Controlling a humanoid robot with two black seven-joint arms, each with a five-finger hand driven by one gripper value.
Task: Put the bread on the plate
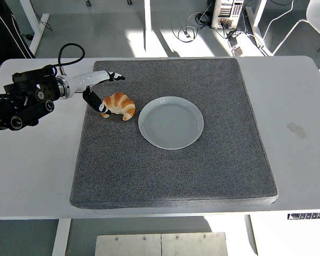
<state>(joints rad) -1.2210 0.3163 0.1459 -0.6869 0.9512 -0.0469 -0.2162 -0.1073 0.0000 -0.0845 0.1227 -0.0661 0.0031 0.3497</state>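
A golden croissant (119, 105) lies on the grey mat (170, 160), just left of an empty white plate (170, 122). My left hand (102, 92) is low at the croissant's left end, fingers spread. Its thumb tip touches the croissant's left side and the other fingers reach out behind it. The hand holds nothing. My right hand is out of view.
The mat lies on a white table (298, 122). A black cable (69, 53) loops above my left forearm. Desk legs and cables show on the floor beyond the table's far edge.
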